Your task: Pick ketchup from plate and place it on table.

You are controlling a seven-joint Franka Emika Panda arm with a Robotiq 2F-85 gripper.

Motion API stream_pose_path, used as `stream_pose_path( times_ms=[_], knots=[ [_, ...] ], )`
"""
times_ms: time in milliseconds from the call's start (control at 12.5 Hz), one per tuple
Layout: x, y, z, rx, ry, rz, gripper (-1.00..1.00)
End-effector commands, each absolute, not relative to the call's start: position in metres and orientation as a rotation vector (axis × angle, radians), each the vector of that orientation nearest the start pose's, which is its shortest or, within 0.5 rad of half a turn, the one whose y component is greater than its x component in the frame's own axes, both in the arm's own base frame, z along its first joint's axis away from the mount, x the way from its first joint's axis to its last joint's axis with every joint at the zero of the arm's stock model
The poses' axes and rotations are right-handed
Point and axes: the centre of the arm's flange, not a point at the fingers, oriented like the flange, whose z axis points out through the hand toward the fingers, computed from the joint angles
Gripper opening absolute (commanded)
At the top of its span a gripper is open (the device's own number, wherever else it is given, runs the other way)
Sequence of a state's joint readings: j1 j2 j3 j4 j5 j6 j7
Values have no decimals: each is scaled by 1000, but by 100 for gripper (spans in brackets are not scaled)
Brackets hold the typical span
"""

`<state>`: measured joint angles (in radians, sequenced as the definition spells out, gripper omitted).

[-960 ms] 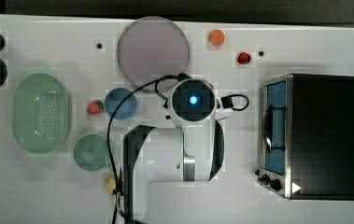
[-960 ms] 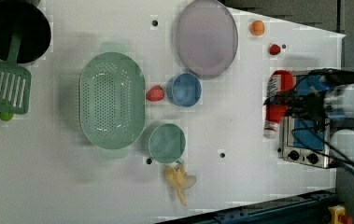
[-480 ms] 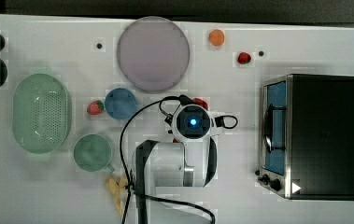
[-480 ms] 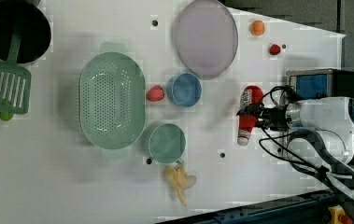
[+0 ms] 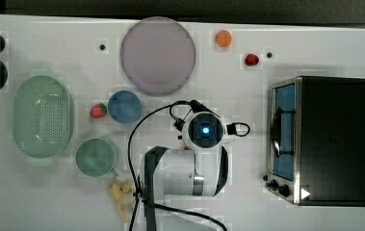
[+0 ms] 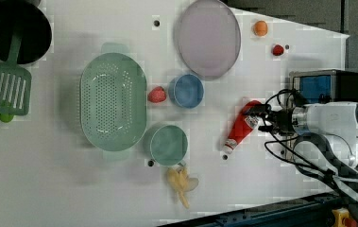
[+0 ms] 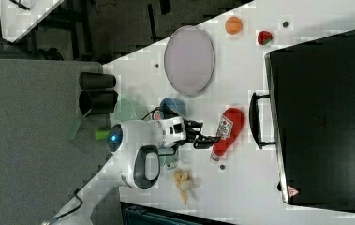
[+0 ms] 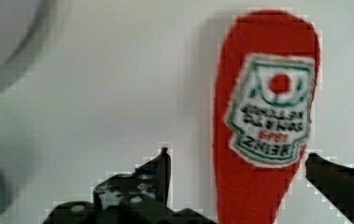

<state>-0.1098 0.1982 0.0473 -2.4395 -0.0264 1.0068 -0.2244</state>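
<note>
The ketchup [image 6: 240, 127] lies flat on the white table [image 6: 49, 189], its pale end pointing toward the left view's lower left. In the right view the ketchup [image 7: 226, 131] rests between the arm and the oven's handle. My gripper [image 6: 257, 117] is at the bottle's thick end, open. In the wrist view the ketchup [image 8: 263, 116] lies between the spread fingertips [image 8: 161, 170] of my gripper [image 8: 240, 170], nearer one side. The pinkish-grey plate [image 5: 157, 55] stands bare at the back; in the left view the plate [image 6: 208, 38] is well apart from the bottle.
A toaster oven [image 5: 324, 139] stands at the top view's right. A blue dish [image 5: 124, 106], strawberry [image 5: 97, 110], green basket [image 5: 41, 117], green cup [image 5: 95, 157] and banana [image 5: 121, 195] lie at the top view's left. An orange fruit [image 5: 223, 38] and red fruit [image 5: 252, 59] sit behind.
My gripper carried the ketchup slightly toward the left view's lower left and lowered it. The bottle now lies on the table and the jaws have opened.
</note>
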Motion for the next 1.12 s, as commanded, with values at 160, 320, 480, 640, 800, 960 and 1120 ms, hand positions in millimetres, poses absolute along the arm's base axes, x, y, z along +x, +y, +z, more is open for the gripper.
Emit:
stream_pose_path(
  times_ms=[160,320,480,640,800,960,1120],
  knots=[
    [523,-31,347,-2963,993,-150,100],
    [533,-32,403,-2929,1083,-128,100],
    [544,-31,463,-2892,1159,-142,100],
    [552,-31,518,-2894,1160,-137,100],
    [549,-32,557,-2910,1170,-62,100],
    [541,-33,580,-2925,1182,22,100],
    [537,-32,589,-2933,1184,62,100]
  ],
)
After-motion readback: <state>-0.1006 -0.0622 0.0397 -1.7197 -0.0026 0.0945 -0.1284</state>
